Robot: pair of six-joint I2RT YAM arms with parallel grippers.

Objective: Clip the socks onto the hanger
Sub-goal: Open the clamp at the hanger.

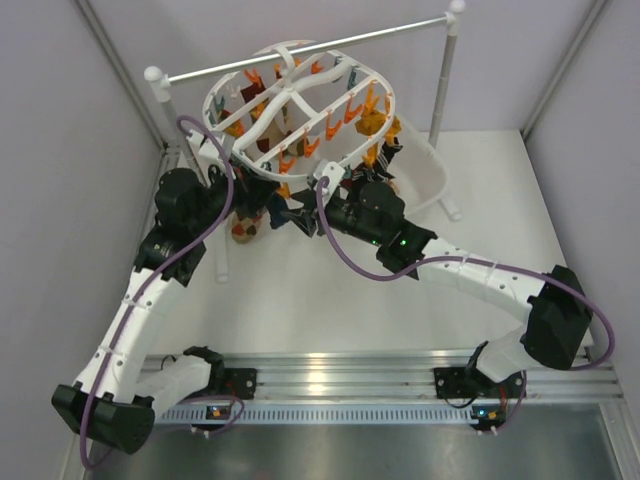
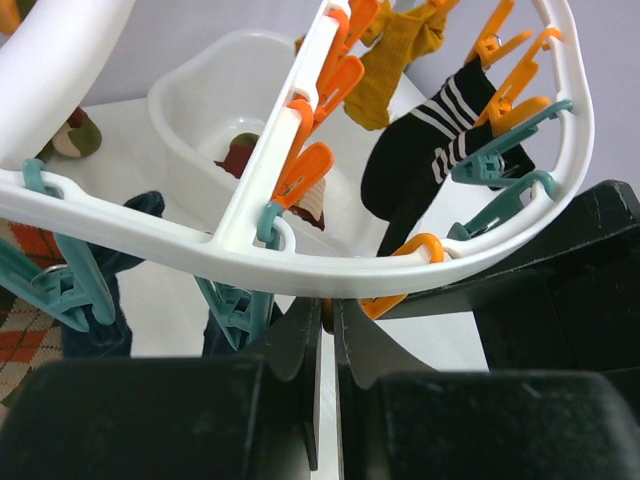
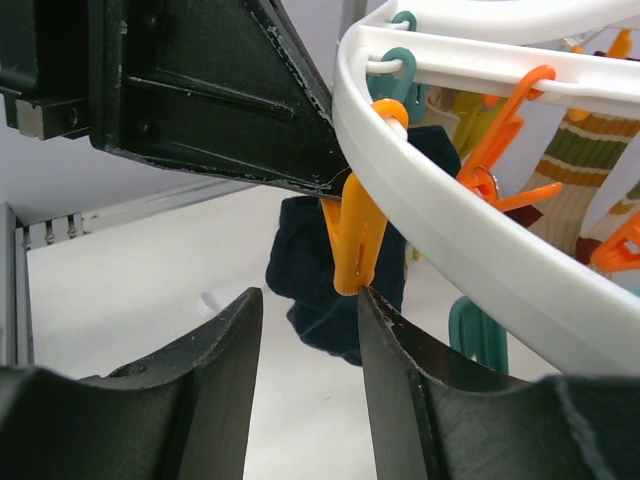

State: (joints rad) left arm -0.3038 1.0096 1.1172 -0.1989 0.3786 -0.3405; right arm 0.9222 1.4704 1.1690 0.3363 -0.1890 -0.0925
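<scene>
The hanger [image 1: 283, 92], hung at twelve o'clock over the surface [image 1: 300, 305], is met at its six o'clock rim by both arms. The left tool [image 2: 327, 320] is narrowed onto the head of an orange clip [image 3: 352, 235]. The right tool [image 3: 308, 300] is seen part-open and empty around the clip's tip, with a navy sock [image 3: 300, 260] hanging behind. A full squeeze is judged needed before any sock is fed in.

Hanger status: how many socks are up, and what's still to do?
Done: at least a striped black sock, a mustard sock and a navy sock hang from the hanger. In hand: the left tool seems to pinch an orange clip; the right tool is open and empty beneath it. Left: a red-brown sock lies in the tub.
</scene>
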